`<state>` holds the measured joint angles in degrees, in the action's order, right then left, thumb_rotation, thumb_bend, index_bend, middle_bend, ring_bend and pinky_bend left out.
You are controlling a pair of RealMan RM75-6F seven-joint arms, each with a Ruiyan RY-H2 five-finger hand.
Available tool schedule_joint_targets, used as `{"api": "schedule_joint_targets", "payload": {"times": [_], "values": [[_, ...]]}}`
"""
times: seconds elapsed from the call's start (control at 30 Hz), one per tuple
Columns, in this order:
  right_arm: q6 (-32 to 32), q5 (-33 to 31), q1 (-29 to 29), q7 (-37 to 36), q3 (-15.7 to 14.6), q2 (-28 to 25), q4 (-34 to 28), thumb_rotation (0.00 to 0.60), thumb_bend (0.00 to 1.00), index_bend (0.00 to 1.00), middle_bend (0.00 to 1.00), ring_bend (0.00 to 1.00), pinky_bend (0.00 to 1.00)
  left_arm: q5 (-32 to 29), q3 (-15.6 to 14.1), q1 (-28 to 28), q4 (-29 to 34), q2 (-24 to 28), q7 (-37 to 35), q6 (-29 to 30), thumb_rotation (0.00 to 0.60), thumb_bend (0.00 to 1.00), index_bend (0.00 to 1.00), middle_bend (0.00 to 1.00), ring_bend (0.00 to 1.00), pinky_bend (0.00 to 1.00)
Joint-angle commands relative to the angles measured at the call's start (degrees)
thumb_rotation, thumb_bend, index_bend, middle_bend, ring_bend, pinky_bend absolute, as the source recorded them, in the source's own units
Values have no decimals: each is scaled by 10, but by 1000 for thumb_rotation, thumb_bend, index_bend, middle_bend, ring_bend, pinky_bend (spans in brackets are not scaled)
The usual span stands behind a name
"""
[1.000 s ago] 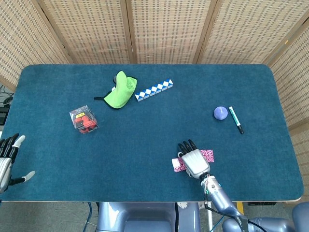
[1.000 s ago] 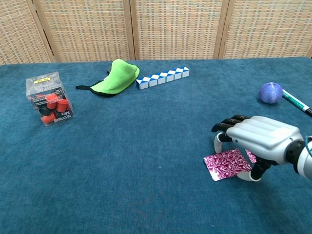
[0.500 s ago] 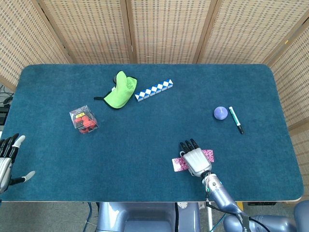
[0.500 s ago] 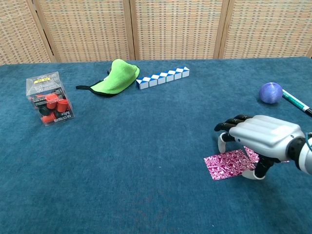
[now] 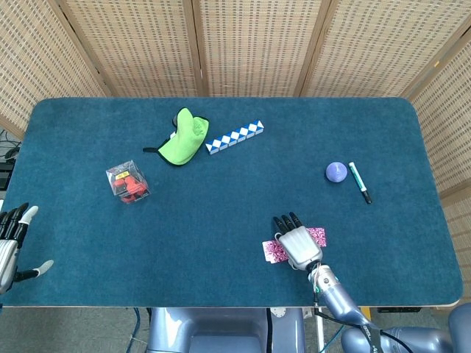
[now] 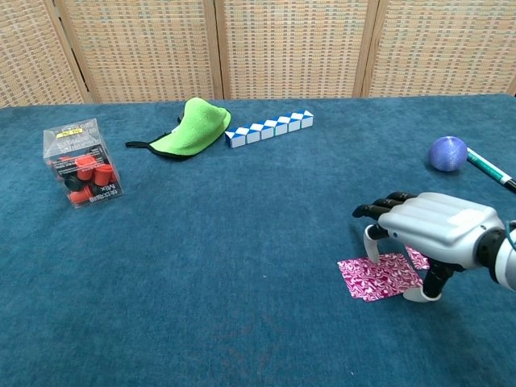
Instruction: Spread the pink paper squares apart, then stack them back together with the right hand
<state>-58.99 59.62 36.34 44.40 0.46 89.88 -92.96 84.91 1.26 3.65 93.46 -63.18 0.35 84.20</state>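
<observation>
Chest view: white fingertips [image 6: 379, 210] of the right hand [image 6: 435, 227] arch apart over the pink paper squares [image 6: 379, 274], touching down at their far edge and gripping nothing. Two squares show, side by side with a gap between them, beneath the palm. A thin sheet could drag or crumple on the cloth table [image 6: 242, 266] if pressed unevenly. Well left, one left hand [image 5: 11, 239] hangs open and empty off the table's edge.
</observation>
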Motion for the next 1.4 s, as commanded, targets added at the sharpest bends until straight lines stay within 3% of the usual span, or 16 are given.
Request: {"api": "schedule_joint_targets", "payload": {"times": [0.03,0.63,0.87,1.1,1.4], "values": [[-1,-3,0,-2,2,2,1,600,260,380,41,0,0,0,0,0,0,0,0,0,600,0,0,0,0,0],[-16,6,0,-20,11,-9,-15,600,260,347,36,0,0,1,0,0,-1,0,0,1,600,0,0,0,0,0],[-24,-8,-2,-32,28,-45,-21,600,260,347,30,0,0,0,0,0,-1,0,-1,-1,600,0,0,0,0,0],[6,-57,-2,-55,34,-81,0,600,260,347,18,0,0,-1,0,0,2,0,3,-1,600,0,0,0,0,0],[34,-70,2,-78,26,-84,8,600,259,338,0,0,0,-3,1,0,2,0,7,0,600,0,0,0,0,0]]}}
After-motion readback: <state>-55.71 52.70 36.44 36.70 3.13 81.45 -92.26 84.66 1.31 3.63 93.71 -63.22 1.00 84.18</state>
